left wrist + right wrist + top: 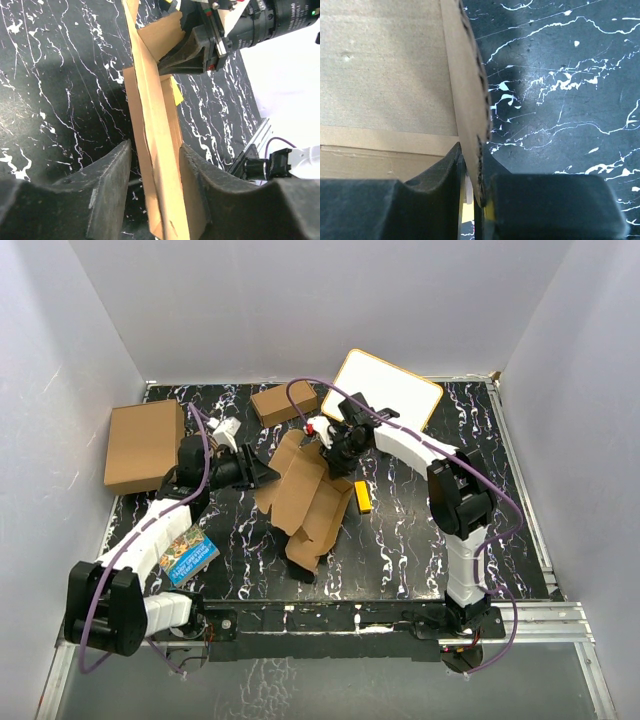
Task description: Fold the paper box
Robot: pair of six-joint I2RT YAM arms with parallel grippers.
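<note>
The paper box (305, 495) is a partly folded brown die-cut cardboard piece, partly lifted off the black marbled table, with its flaps hanging toward the front. My left gripper (265, 475) is at its left edge. In the left wrist view my left gripper (155, 147) is open and straddles an upright panel of the box (152, 100); the right finger touches it and the left finger stands apart. My right gripper (335, 455) holds the box's far right edge. In the right wrist view my right gripper (472, 160) is shut on the corrugated edge (470, 90).
A small folded brown box (283, 403) and a white board (388, 390) lie at the back. A bigger brown carton (143, 445) lies at the far left. A yellow block (363, 497) lies right of the paper box. A blue printed card (188, 555) lies front left.
</note>
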